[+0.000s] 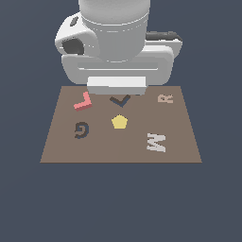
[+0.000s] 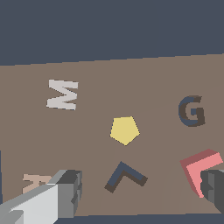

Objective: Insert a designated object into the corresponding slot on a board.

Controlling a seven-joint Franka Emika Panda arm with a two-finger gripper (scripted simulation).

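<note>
Your fingers (image 2: 142,192) stand wide apart in the wrist view and hold nothing. The navy slot (image 2: 125,176) lies between them and is not filled; the red L block (image 2: 199,168) sits against one finger.

In the exterior view the arm hides the fingers. The block (image 1: 82,102) lies on the board (image 1: 120,146), beside the slot (image 1: 120,100). You must yet grasp and insert it.

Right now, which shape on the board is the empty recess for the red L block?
The dark navy L-shaped slot, between the red L block and the R; the other shapes don't match the block.
</note>
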